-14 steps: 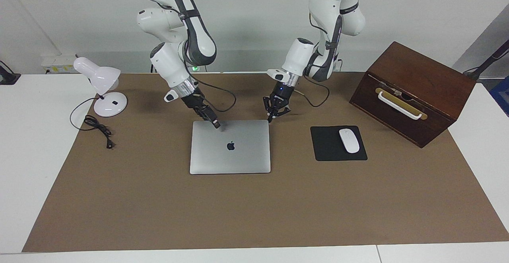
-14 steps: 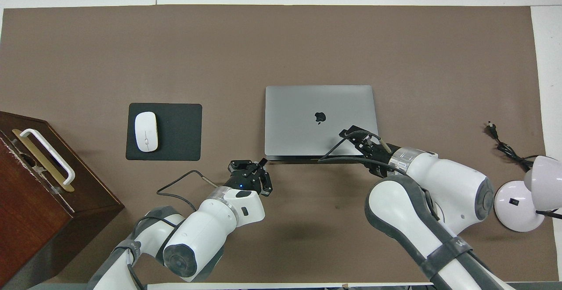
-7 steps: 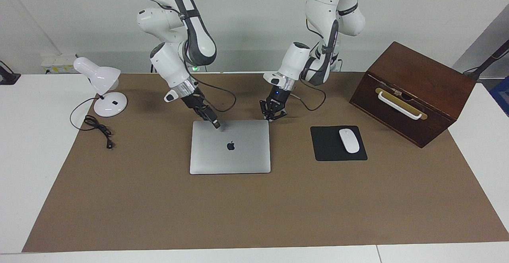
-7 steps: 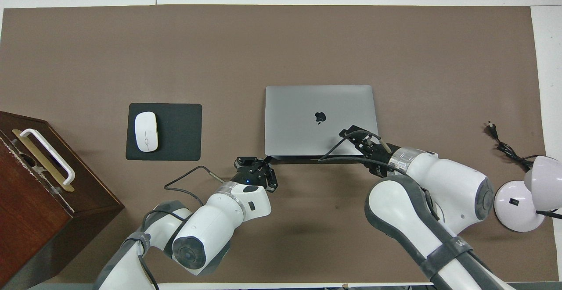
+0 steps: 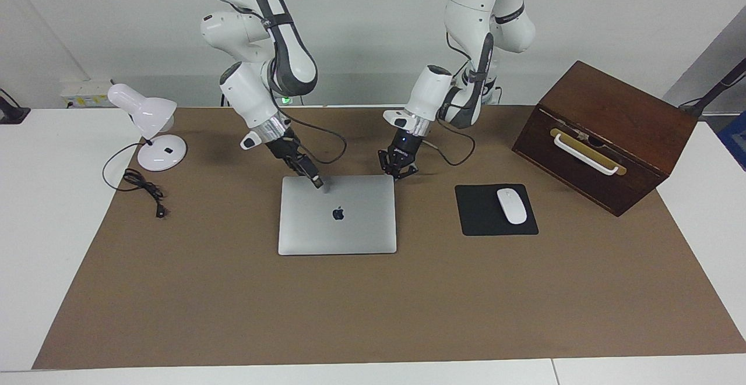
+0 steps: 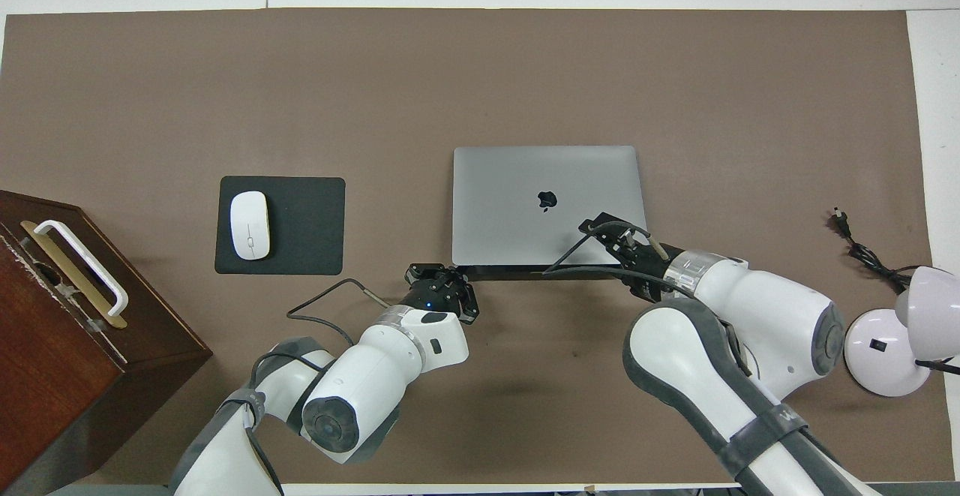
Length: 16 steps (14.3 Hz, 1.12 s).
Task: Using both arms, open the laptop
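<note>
Start with the brown mat (image 5: 233,315) that covers most of the table. The laptop (image 5: 349,228) lies with its lid slightly raised on the robots' side, at the centre of the facing view, apple logo up, and just right of centre in the overhead view. Its long sides run across the frame and its short sides run toward the robots.

Everything turns on the long edge nearer to the robots, which is the top edge of the laptop in the facing view. Both arms come down to that one edge, so neither has far to go.

Your right arm (image 5: 256,94) slants down from the top of the frame. The right gripper (image 5: 315,182) has its tip above the lid, just inside that edge and toward the right arm's end of it. I cannot tell whether this gripper is open or closed. It looks set to grip the lid.

Your left arm (image 5: 434,91) drops more steeply. The left gripper (image 5: 398,170) is closed, its tips together and holding nothing. It sits low at the corner of the same edge, toward the left arm's end. In the overhead view it shows at the bottom corner of the laptop (image 6: 450,286). I cannot tell whether it touches the corner or is just beside it.

From the left gripper the lid lies straight ahead, away from the robots. My reading is that the lid's lip is on this edge, so you lift from here.
</note>
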Available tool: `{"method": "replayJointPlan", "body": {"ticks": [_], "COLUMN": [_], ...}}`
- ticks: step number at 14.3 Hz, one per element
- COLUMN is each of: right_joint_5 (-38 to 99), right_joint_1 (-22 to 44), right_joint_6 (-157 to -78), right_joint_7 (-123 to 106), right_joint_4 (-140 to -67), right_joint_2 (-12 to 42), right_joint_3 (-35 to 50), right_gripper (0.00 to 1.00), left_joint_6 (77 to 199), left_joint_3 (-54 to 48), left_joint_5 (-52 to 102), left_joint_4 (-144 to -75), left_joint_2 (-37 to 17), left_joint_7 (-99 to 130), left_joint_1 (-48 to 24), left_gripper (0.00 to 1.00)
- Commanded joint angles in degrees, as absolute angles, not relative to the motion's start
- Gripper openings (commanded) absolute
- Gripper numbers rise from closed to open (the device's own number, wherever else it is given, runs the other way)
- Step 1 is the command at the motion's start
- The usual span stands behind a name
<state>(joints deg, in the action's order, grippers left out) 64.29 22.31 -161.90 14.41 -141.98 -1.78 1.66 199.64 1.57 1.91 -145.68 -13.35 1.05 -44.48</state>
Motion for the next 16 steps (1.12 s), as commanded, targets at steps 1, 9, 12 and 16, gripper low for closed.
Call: {"method": "replayJointPlan", "body": {"ticks": [1,9,12,16], "right_joint_5": [65.8,65.8,65.8,65.8], "right_joint_1": [22.0,21.7,21.7,21.5], "right_joint_6": [-163.3,-163.3,-163.3,-163.3], "right_joint_7": [12.0,12.2,12.2,12.2], "right_joint_4": [-139.5,-134.9,-132.6,-127.8], "right_joint_2": [-0.1,2.2,3.1,5.4], "right_joint_3": [1.8,1.8,1.7,1.6], "right_gripper": [1.00,1.00,1.00,1.00], "left_joint_6": [200.8,200.8,200.8,200.8], "left_joint_3": [2.5,2.5,2.5,2.5], "left_joint_5": [1.9,1.9,1.9,1.9], "left_joint_4": [-144.6,-144.6,-144.5,-144.1], "left_joint_2": [-15.4,-15.6,-15.6,-16.4], "left_joint_7": [0.2,0.1,0.1,0.0], "left_joint_1": [-45.5,-45.5,-45.5,-45.6], "left_gripper": [0.00,0.00,0.00,0.00]}}
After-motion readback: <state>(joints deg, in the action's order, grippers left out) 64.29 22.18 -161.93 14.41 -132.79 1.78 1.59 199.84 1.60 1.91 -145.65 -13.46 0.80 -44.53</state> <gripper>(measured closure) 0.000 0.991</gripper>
